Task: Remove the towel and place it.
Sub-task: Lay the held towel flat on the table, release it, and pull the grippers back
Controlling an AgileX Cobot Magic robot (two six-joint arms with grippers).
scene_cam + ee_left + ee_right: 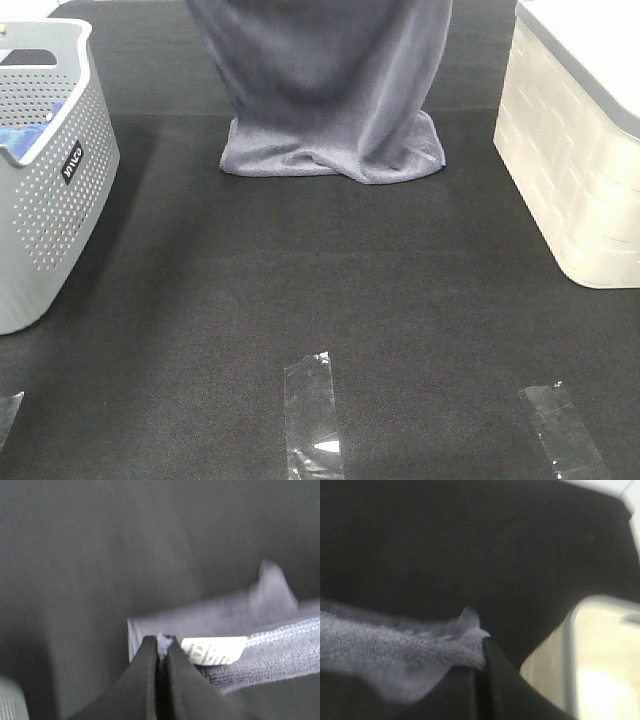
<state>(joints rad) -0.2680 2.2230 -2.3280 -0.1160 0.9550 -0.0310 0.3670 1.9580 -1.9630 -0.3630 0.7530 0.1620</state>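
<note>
The slate-grey towel (pixel 330 90) hangs from above the top of the exterior high view, its lower hem bunched on the black table at the back centre. Neither gripper shows in that view. In the left wrist view my left gripper (pixel 161 647) is shut on a towel corner (pixel 250 652) next to its white label (pixel 214 650). In the right wrist view my right gripper (pixel 481 647) is shut on another towel corner (pixel 395 650). Both hold the towel up above the table.
A grey perforated basket (pixel 45 200) with a bright blue cloth (pixel 25 130) inside stands at the left. A cream lidded bin (pixel 575 150) stands at the right, also in the right wrist view (pixel 600 665). Clear tape strips (pixel 315 410) lie on the front of the table.
</note>
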